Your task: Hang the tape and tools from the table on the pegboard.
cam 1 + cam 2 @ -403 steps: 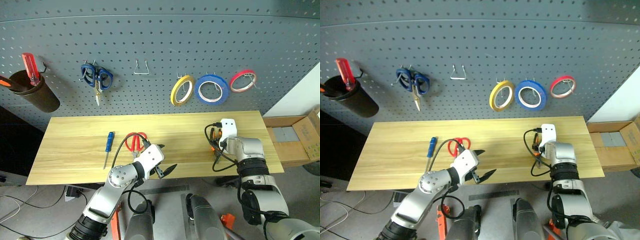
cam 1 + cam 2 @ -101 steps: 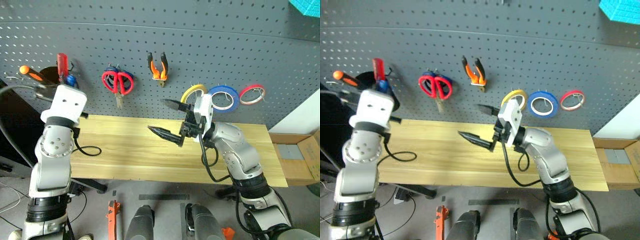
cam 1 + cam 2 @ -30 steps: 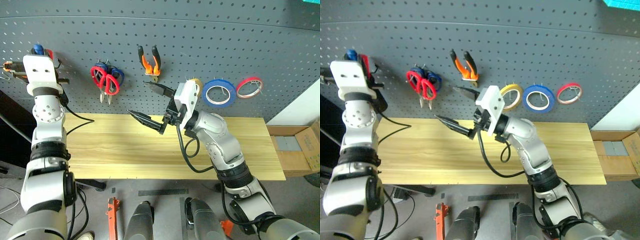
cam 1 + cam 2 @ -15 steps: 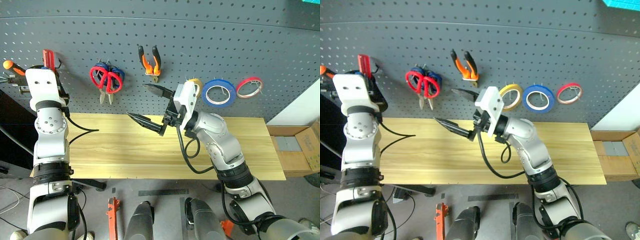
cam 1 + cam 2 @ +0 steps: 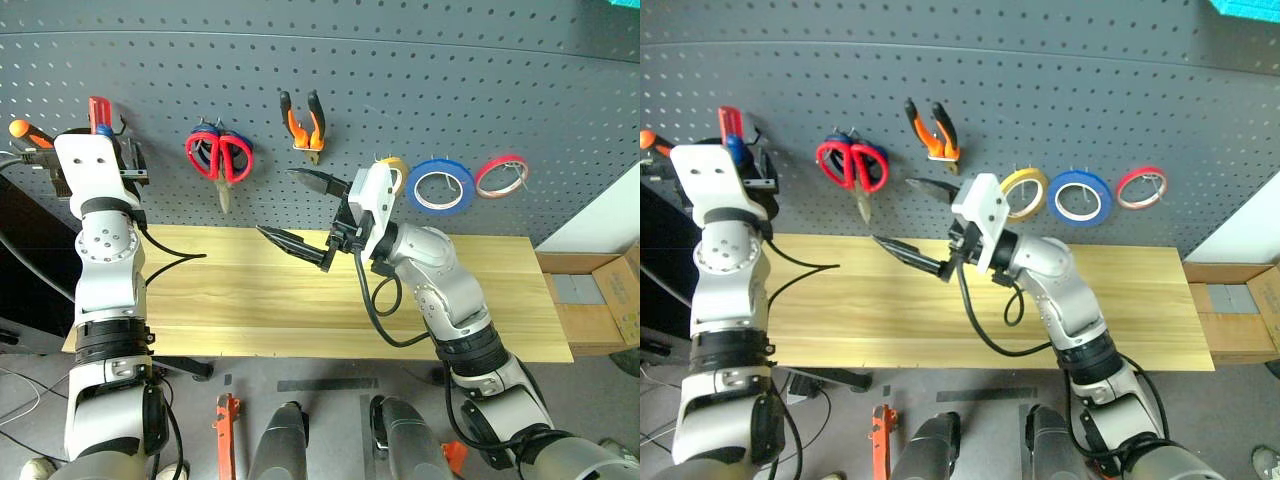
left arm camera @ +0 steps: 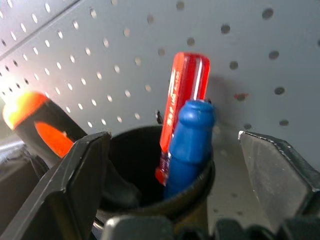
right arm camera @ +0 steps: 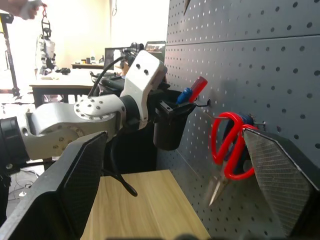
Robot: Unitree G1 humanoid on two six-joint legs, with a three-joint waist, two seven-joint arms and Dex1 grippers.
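The left gripper (image 6: 175, 165) has just spread its jaws wide at the black cup (image 6: 150, 170) on the pegboard (image 5: 450, 90), leaving the blue screwdriver (image 6: 189, 145) standing inside. The right gripper (image 5: 310, 215) hangs open and empty below the pliers (image 5: 303, 122). Red scissors (image 5: 218, 160), pliers and yellow tape (image 5: 1022, 192) all hang; the desk (image 5: 300, 300) looks finished.

Even, fairly bright light falls on the pegboard (image 5: 450, 90) and the table (image 5: 250, 300) in the head views, with soft shadows under the hung tools pointing toward six o'clock. The board's top seam bows, a wide-angle bend strongest toward nine and three o'clock. In the left wrist view the near fingers (image 6: 75, 180) are soft and a gloss streak runs along the red screwdriver (image 6: 182, 95). In the right wrist view the room toward ten o'clock is blown out, and the scissor blades (image 7: 215, 187) are blurred.
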